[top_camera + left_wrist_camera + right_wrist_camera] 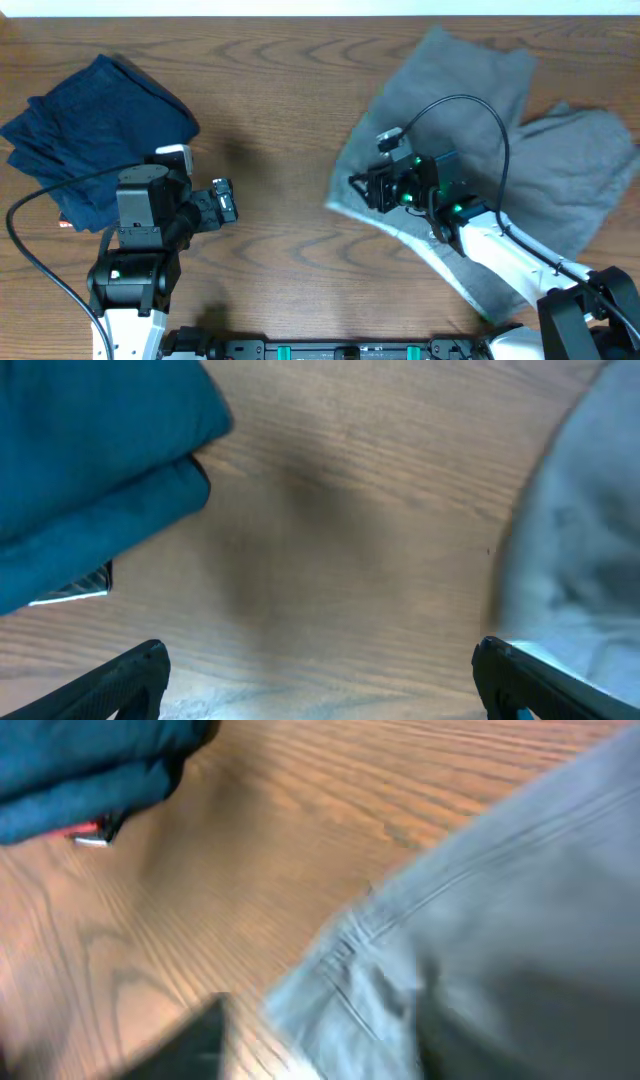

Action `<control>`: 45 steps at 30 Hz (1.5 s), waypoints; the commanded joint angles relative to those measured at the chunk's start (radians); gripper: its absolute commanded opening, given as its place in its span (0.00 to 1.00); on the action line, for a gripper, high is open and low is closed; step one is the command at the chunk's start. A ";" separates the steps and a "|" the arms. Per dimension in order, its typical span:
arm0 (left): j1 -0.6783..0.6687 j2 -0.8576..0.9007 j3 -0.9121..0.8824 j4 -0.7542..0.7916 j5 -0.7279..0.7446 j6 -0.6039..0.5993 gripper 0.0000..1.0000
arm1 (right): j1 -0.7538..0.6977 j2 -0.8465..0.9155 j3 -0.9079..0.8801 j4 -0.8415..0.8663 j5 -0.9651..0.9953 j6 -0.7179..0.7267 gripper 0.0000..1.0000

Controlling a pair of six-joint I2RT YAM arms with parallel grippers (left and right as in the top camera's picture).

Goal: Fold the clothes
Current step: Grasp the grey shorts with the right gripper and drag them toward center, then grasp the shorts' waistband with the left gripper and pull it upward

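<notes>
The grey shorts (575, 160) lie spread out on the right half of the wooden table, one leg pointing to the far side and one to the right. My right gripper (358, 187) hovers over their left edge. In the blurred right wrist view the open fingers (320, 1045) straddle the seamed edge of the shorts (520, 890). My left gripper (228, 200) is open and empty over bare wood left of the shorts. Its two fingertips (320, 685) are wide apart, and the shorts' edge (590, 510) shows at the right of that view.
A pile of dark navy folded garments (95, 120) lies at the far left, with a flat object sticking out from under its near edge. It also shows in the left wrist view (90, 450). Bare wooden table (280, 120) lies between the pile and the shorts.
</notes>
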 commanded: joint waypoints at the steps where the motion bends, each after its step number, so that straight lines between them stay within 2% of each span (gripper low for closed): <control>1: 0.003 0.000 0.014 0.008 -0.001 0.015 0.98 | -0.042 -0.031 0.011 0.000 0.029 -0.007 0.99; 3: 0.003 0.000 0.014 0.007 0.000 -0.009 0.98 | -0.089 -0.058 0.011 -0.022 0.029 -0.006 0.99; 6: 0.003 0.000 0.014 0.002 0.006 -0.122 0.98 | -0.169 -0.114 0.011 -0.108 0.054 -0.007 0.99; 11: 0.003 0.017 0.007 0.004 0.105 -0.293 0.98 | -0.316 -0.251 0.011 -0.440 0.327 -0.006 0.99; 14: 0.002 0.062 0.001 0.004 0.210 -0.310 0.98 | -0.383 -0.318 0.011 -0.600 0.439 -0.007 0.99; 17: -0.023 0.153 -0.004 0.018 0.314 -0.310 0.98 | -0.441 -0.377 0.011 -0.716 0.447 -0.007 0.99; 19: -0.055 0.222 -0.004 0.035 0.330 -0.311 0.98 | -0.459 -0.401 0.011 -0.767 0.455 -0.008 0.99; 25: -0.183 0.448 -0.004 0.127 0.333 -0.337 0.98 | -0.492 -0.416 0.011 -0.832 0.475 0.013 0.99; 35: -0.369 0.798 -0.004 0.429 0.332 -0.336 1.00 | -0.492 -0.416 0.011 -0.846 0.475 0.016 0.99; 39: -0.415 0.884 -0.004 0.525 0.333 -0.336 0.86 | -0.492 -0.416 0.011 -0.847 0.475 0.016 0.99; 43: -0.462 0.909 -0.004 0.555 0.332 -0.336 0.49 | -0.492 -0.416 0.011 -0.846 0.475 0.016 0.99; 45: -0.475 0.909 -0.004 0.563 0.332 -0.332 0.25 | -0.492 -0.416 0.011 -0.845 0.475 0.016 0.99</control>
